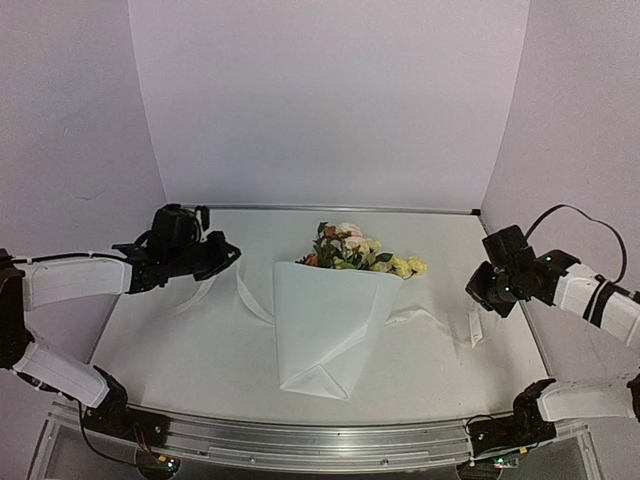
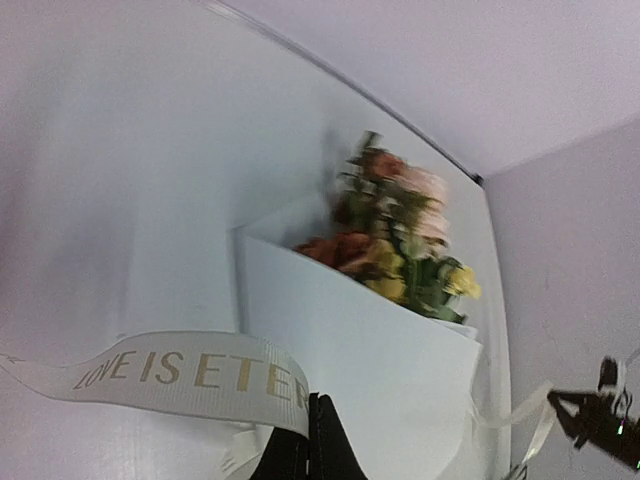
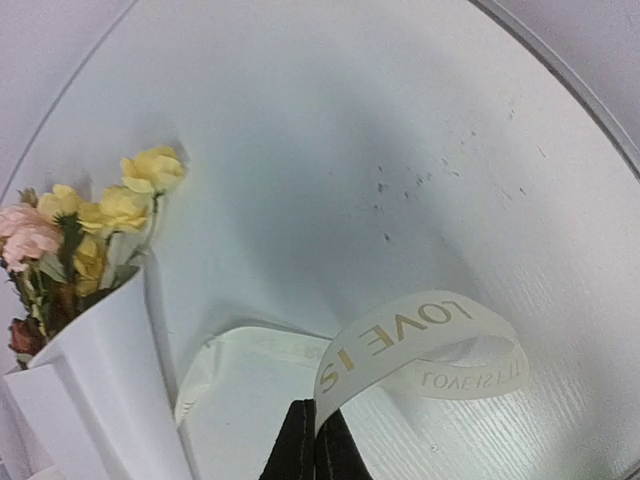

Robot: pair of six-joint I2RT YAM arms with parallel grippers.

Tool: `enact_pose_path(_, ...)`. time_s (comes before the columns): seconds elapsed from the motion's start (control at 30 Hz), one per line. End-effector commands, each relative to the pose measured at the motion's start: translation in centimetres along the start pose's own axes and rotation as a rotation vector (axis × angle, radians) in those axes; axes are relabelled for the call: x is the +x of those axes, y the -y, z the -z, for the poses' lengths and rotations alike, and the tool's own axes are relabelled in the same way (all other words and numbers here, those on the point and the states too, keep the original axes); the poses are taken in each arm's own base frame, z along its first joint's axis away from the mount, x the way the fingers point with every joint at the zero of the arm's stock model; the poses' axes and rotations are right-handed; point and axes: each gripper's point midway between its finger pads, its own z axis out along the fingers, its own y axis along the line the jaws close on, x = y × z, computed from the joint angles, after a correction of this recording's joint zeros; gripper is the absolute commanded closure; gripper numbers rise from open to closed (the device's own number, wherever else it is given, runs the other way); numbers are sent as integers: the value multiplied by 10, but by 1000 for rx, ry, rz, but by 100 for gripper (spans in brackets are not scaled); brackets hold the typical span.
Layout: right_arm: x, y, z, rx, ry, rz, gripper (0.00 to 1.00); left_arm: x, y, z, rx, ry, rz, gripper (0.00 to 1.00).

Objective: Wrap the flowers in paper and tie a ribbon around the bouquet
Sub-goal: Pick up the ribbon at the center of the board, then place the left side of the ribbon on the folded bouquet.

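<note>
Left gripper (image 1: 222, 258), top view: jaws closed on one end of the ribbon (image 1: 252, 296), held above the table (image 1: 170, 350) to the left of the bouquet (image 1: 335, 320). Right gripper (image 1: 478, 292) is likewise closed on the other end, to the bouquet's right. I see the ribbon run in from both sides to the paper cone (under or behind it, I cannot tell). The bouquet lies mid-table, blooms toward the far wall.

Left wrist view: fingers (image 2: 300, 455) pressed together on the ribbon (image 2: 190, 370), gold lettering "LOVE IS ETER" readable. The bouquet (image 2: 380, 340) lies beyond, slightly blurred.

Right wrist view: fingers (image 3: 300, 450) pinch a loop of ribbon (image 3: 400, 335) reading "LOVE IS". Yellow and pink flowers (image 3: 90, 215) poke from the cone at left.
</note>
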Motion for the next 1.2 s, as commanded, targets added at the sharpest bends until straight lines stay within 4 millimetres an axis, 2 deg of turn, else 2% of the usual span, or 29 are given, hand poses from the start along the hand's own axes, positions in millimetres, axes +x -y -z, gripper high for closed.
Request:
enact_pose_path(0.0,-25,-8,19,5,45,18,100,30,131,-15,272,1,-435,100)
enact_pose_path(0.07,-31,-16,21,-7,40,5,100,78,163,-31,324,-76,-604,100)
enact_pose_path(0.13,-35,-22,19,-17,25,-6,100,124,185,-45,358,-143,-787,100)
enact_pose_path(0.23,-37,-35,16,-34,-9,-7,100,189,200,-63,383,-255,-999,96)
enact_pose_path(0.27,-38,-39,15,-37,-16,-8,100,208,196,-68,373,-294,-1049,93)
enact_pose_path(0.33,-38,-45,13,-47,-32,-7,100,227,193,-76,358,-328,-1093,85)
enact_pose_path(0.37,-38,-49,12,-53,-42,-7,100,230,192,-79,350,-334,-1085,78)
enact_pose_path(0.43,-38,-56,12,-68,-57,-5,100,226,194,-80,346,-314,-1051,69)
enact_pose_path(0.53,-37,-64,14,-93,-75,-2,100,206,201,-71,383,-283,-950,56)
enact_pose_path(0.67,-36,-69,16,-120,-87,-1,100,180,216,-51,471,-259,-813,48)
enact_pose_path(0.77,-34,-68,17,-125,-95,3,100,139,207,-45,460,-222,-636,45)
enact_pose_path(0.87,-33,-64,18,-122,-85,4,100,93,166,-59,227,-158,-438,44)
enact_pose_path(0.97,-33,-64,21,-130,-83,8,100,59,104,-72,-79,-114,-261,45)
enact_pose_path(1.03,-34,-66,22,-137,-83,11,100,46,67,-77,-212,-103,-173,44)
enact_pose_path(1.17,-34,-67,22,-140,-85,18,100,35,23,-91,-286,-118,-63,42)
